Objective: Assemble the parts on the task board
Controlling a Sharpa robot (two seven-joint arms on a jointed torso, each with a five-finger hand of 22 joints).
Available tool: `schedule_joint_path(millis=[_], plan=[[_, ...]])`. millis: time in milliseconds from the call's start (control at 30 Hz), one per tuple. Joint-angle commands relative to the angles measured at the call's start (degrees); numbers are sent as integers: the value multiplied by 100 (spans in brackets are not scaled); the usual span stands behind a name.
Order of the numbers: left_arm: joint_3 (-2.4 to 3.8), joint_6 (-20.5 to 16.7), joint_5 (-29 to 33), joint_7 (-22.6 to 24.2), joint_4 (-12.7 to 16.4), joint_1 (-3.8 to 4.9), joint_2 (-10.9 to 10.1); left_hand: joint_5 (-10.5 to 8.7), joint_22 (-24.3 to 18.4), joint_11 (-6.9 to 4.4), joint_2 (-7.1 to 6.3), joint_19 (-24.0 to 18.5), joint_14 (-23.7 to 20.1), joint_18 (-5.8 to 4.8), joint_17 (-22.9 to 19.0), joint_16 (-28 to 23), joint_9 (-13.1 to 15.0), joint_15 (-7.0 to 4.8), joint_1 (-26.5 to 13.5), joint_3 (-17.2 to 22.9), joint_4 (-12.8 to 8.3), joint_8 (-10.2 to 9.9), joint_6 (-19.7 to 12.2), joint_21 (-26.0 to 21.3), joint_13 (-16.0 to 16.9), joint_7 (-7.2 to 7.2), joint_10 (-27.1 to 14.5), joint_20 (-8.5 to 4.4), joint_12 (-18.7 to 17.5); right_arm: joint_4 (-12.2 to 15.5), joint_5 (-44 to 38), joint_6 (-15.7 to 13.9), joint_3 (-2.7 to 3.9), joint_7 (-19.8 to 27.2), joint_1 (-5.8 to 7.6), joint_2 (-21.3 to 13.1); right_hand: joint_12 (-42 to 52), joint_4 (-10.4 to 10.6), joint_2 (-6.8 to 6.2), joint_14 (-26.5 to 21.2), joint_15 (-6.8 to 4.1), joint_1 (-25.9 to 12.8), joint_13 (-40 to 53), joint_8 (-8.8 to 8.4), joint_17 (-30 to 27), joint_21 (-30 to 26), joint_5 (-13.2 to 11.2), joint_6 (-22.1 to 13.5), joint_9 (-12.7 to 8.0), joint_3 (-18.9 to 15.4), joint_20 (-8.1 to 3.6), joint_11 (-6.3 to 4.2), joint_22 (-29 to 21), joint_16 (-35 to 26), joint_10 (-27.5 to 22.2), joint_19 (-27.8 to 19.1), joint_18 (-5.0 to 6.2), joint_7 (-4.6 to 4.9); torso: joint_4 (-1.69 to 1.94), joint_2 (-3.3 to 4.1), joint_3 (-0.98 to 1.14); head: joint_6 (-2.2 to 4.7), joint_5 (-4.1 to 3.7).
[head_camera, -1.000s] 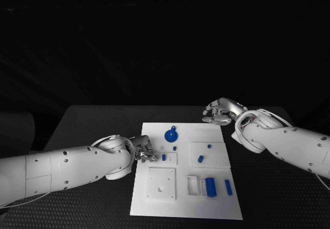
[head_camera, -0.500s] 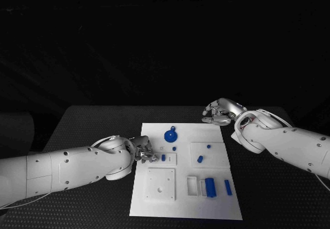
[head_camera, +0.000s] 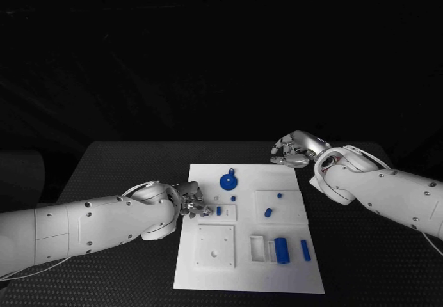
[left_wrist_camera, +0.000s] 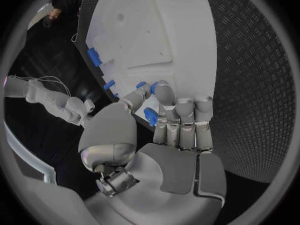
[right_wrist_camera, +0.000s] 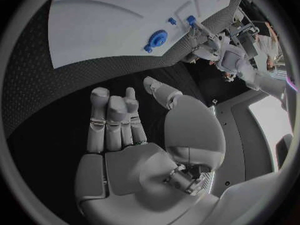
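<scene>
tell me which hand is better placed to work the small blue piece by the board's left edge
Left. The left hand is already at the task board's left edge, fingers around that small blue piece. The right hand hovers off the far corner, holding nothing.

arms [head_camera: 83,224]: white, rounded shells, dark screw holes | hands [left_wrist_camera: 172,135]: silver, segmented fingers [right_wrist_camera: 112,120]

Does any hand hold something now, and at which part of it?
The left hand has its fingertips at a small blue part on the board; whether it grips it cannot be told. The right hand holds nothing.
</scene>
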Motion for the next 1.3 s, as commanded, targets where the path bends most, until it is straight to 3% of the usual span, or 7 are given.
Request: schedule_joint_path(millis=[33, 267, 367, 800, 933, 1033, 1300], plan=[[-9, 54, 135, 82, 37, -22, 3, -19, 10, -246, 242, -10, 310, 19, -10, -42, 10, -452, 177, 6, 41, -52, -25, -41, -14, -21, 8, -729, -31, 2, -6, 72, 2, 46, -4, -5, -22, 0, 0, -15, -6, -55, -8, -32, -5, -28, 34, -1, -6, -27, -21, -3, 76, -39, -56, -2, 224, 56, -1, -3, -1, -13, -4], [5, 93, 174, 71, 25, -21, 10, -22, 15, -203, 304, -26, 276, 13, -32, -75, 83, -423, 221, 24, 45, -160, -172, -69, -36, 27, -115, -726, -98, 1, -6, 83, 2, 45, -5, 2, -22, -2, 1, -15, -6, -54, -9, -32, -5, -30, 37, -1, -6, -28, -21, -3, 76, -40, -56, -2, 224, 56, 9, -7, 1, -9, -2], [15, 125, 174, 72, 14, -21, 12, 96, 24, -131, 382, -22, 287, 14, -25, -58, 83, -364, 314, 55, -52, -340, -496, -72, -45, 111, -102, -729, -93, -2, -6, 87, 2, 46, -6, 4, -22, -2, 0, -16, -6, -54, -9, -33, -5, -30, 38, -2, -6, -29, -21, -3, 76, -40, -56, -2, 224, 56, 6, -5, -2, -10, -5], [48, 210, 297, 112, 24, -15, -19, 157, 36, -117, 553, -34, 277, -8, -26, -61, 208, -346, 280, 29, -87, -342, -523, -86, -63, 125, -113, -715, -98, -13, -6, 90, 2, 48, -14, 4, -22, -5, 0, -15, -6, -55, -10, -35, -5, -32, 42, -4, -7, -31, -21, -3, 76, -41, -56, -2, 224, 57, 5, -3, 1, -22, -5], [146, 271, 442, 126, 21, -11, -35, 169, 40, -118, 601, -41, 274, -11, -27, -62, 274, -346, 263, 25, -103, -330, -534, -93, -68, 125, -118, -713, -97, -20, -6, 91, 2, 49, -24, 10, -22, -6, 1, -15, -6, -54, -10, -35, -5, -33, 44, -5, -7, -31, -21, -2, 76, -42, -56, -1, 224, 57, 8, -7, 5, -22, -3], [183, 332, 555, 119, 38, -3, -61, 172, 44, -118, 620, -45, 271, -13, -27, -62, 313, -346, 256, 24, -118, -327, -545, -96, -71, 124, -121, -711, -96, -22, -6, 92, 2, 49, -30, 11, -22, -7, 1, -15, -5, -54, -11, -36, -5, -34, 45, -6, -7, -32, -21, -2, 76, -42, -56, -1, 224, 57, 10, -7, 3, -27, -7], [226, 583, 586, 95, 30, 89, -72, 177, 56, -99, 697, -57, 254, -17, -27, -64, 421, -331, 244, 44, -155, -365, -653, -105, -78, 145, -148, -710, -94, -27, -6, 96, 2, 50, -35, 16, -22, -9, 3, -15, -5, -54, -11, -36, -5, -35, 47, -6, -7, -33, -21, -2, 76, -42, -56, -1, 224, 58, 7, -9, -1, -15, 4]])
